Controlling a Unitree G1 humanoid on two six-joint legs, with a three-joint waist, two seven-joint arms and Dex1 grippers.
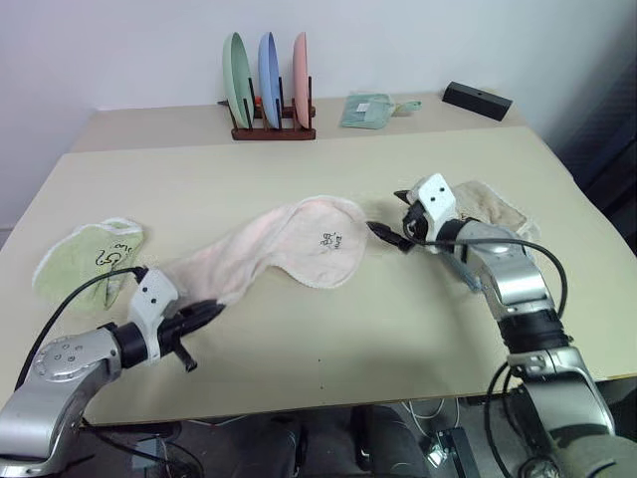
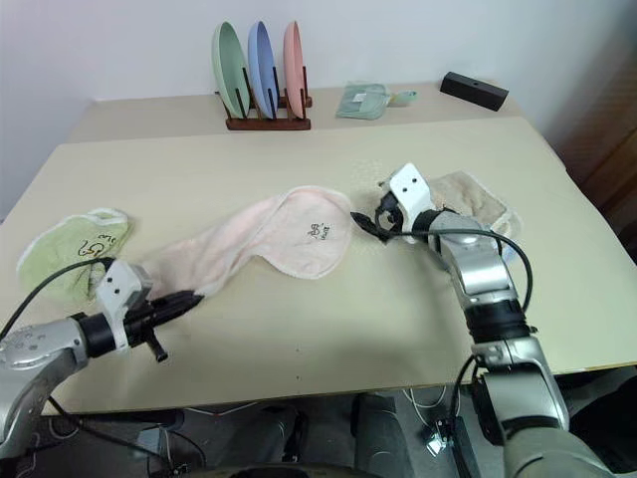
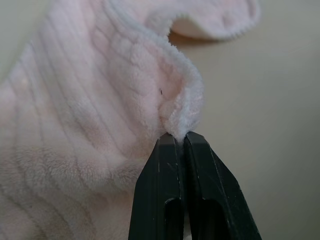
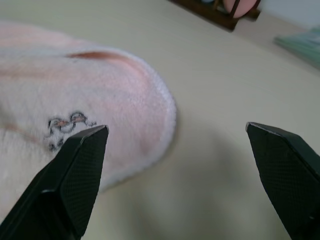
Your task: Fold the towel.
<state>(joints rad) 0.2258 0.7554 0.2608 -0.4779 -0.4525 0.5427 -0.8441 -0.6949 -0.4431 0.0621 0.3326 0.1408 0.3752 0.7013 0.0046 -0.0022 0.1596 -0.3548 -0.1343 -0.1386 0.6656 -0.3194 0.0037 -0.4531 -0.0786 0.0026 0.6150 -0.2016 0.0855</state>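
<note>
Left gripper (image 3: 175,142) is clamped shut on a pinched edge of the towel (image 1: 289,249), presumably anchoring that end so the cloth can be drawn straight for folding. Towel lies stretched diagonally across the table (image 1: 328,169). Right gripper (image 4: 175,132) stands fully open, holding nothing, poised just beside the logo end.

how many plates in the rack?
3. All stand on edge in the wooden rack at the table's far side: green plate on the robot's left, blue plate in the middle, pink plate on the right. None looks hidden.
</note>
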